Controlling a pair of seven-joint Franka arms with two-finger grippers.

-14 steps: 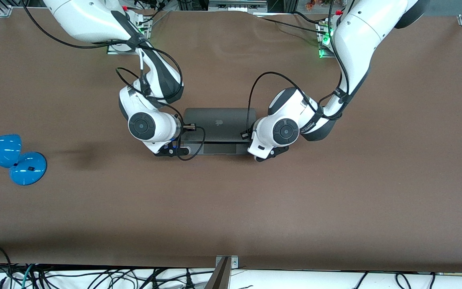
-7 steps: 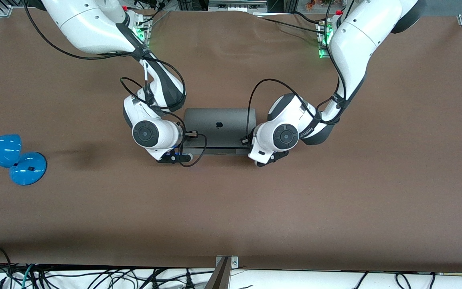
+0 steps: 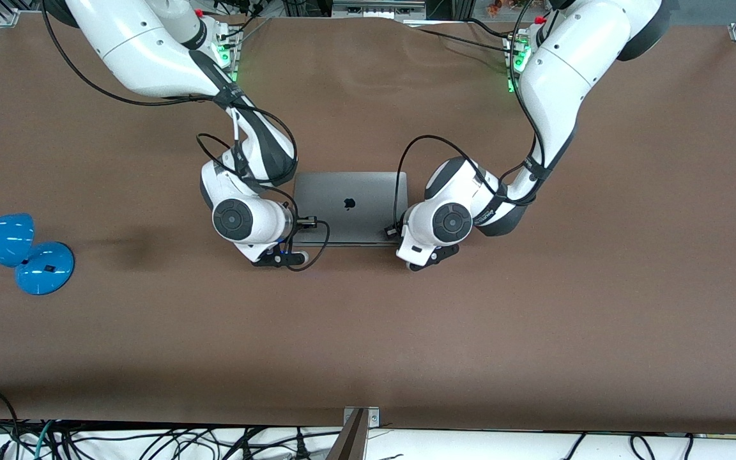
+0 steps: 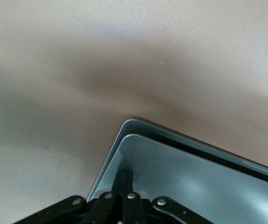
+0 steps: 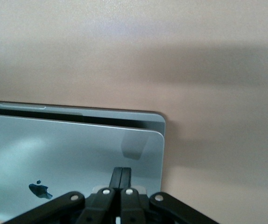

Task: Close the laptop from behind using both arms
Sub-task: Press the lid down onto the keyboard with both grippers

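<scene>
On the table (image 3: 534,319): I saw a broad, matte brown top, flat and bare over most of its spread, with both arms reaching in from their bases.

Arms: I read two big white jointed limbs with smooth glossy shells, round dark grey joint caps and loose black cables looping off the wrists.

Laptop (image 3: 350,207): I found it mid-table between the two wrists, a slim grey metal slab with rounded corners and a dark logo on the lid. I saw the lid almost flat on the base.

Progress: I judged the closing nearly done. Both wrist views showed a thin dark gap between lid edge and base at the corners, so I reckoned a last press down was left.

Lamp (image 3: 16,249): I noted a glossy blue desk lamp with a round foot at the right arm's end, well apart from the work.

Left tool (image 4: 123,184): I saw its fingers pinched together, holding nothing, tips resting on the lid by one corner.

Right tool (image 5: 121,179): I saw the same, fingers together and empty, tips on the lid near the other corner.
</scene>
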